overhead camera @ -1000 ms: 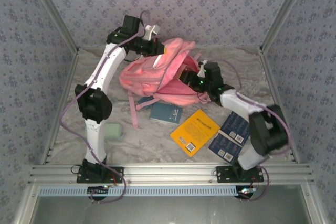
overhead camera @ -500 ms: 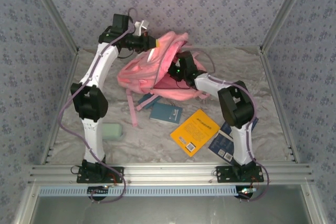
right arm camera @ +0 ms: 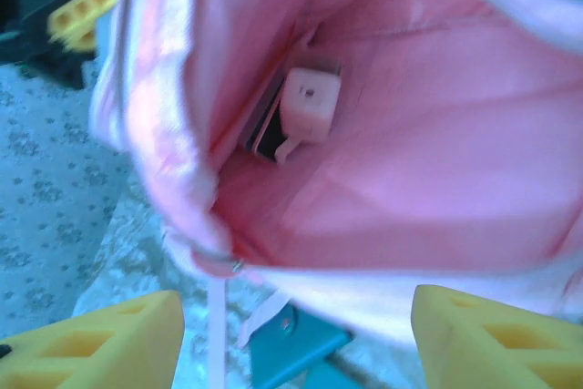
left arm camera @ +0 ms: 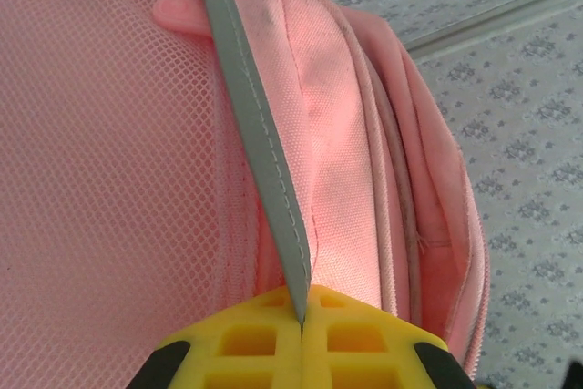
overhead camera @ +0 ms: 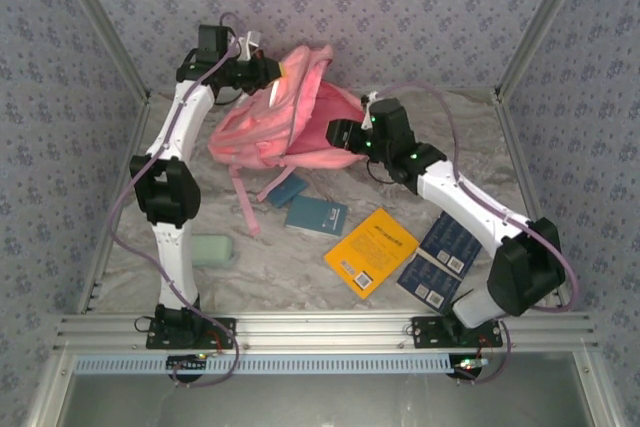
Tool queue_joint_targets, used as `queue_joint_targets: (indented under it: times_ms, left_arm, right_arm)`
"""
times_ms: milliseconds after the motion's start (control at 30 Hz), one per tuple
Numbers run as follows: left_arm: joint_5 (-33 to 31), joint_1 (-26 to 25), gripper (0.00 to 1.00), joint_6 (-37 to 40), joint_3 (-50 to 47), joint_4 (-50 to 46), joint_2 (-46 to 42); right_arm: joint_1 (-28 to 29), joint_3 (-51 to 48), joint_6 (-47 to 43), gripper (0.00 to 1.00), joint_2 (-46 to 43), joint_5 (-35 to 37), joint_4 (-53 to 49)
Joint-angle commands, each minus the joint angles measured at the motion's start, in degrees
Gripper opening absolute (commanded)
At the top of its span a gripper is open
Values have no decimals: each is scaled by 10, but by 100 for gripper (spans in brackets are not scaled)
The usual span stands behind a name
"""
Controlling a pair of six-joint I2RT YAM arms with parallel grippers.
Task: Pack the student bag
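At the back of the table (overhead camera: 290,272), on its pale marbled cloth, sits the large soft pink student bag (overhead camera: 262,132), its upper end hoisted off the surface. Left gripper (overhead camera: 272,72) is up there at the raised edge, and the left wrist view tells it plainly: the yellow fingers (left arm camera: 246,339) are pressed together with a narrow grey stitched strip (left arm camera: 253,148) of the bag pinched between them, pink mesh fabric (left arm camera: 100,179) stretched to one side.

Over to the right gripper (overhead camera: 338,134), poised at the bag's open mouth on the side facing the right arm. Its jaws stand wide, one yellow fingertip (right arm camera: 109,343) at each lower corner of the right wrist view, nothing between them. Beyond them the pink lining (right arm camera: 428,161) gapes open, and deep inside lies a small white boxy item (right arm camera: 310,102) against something dark and flat, too blurred to name.

Down on the cloth, a long pink strap (overhead camera: 243,209) trails toward the near edge. Just beside the bag lie a small blue booklet (overhead camera: 286,191) and a teal softcover notebook (overhead camera: 316,215). A bright yellow paperback book (overhead camera: 371,251) rests nearer the middle, with two dark blue patterned booklets (overhead camera: 448,240) to its right, near the right arm. A pale mint-green rectangular block (overhead camera: 210,250) sits close to the left arm, well apart from the books.
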Motion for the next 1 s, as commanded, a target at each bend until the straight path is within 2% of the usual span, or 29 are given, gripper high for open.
queue_joint_targets:
  times_ms: [0, 67, 167, 300, 400, 600, 967]
  left_arm:
    - [-7, 14, 0, -10, -2, 48, 9]
    - [-6, 14, 0, -6, -15, 42, 13]
    - [-2, 14, 0, -20, -80, 87, -1]
    - [14, 14, 0, -63, -182, 180, -16]
    - [21, 15, 0, -72, -227, 215, -19]
    - [28, 19, 0, -78, -241, 227, -14]
    - [40, 41, 0, -124, -267, 280, 7]
  right_arm:
    - [60, -55, 94, 64, -7, 29, -48]
    - [102, -60, 145, 64, 0, 62, -47]
    - [143, -30, 222, 61, 42, 77, -62]
    - [159, 54, 324, 61, 135, 45, -124]
    - [170, 84, 386, 59, 181, 36, -129]
    - [174, 144, 439, 55, 259, 12, -133]
    - [190, 204, 511, 51, 342, 33, -134]
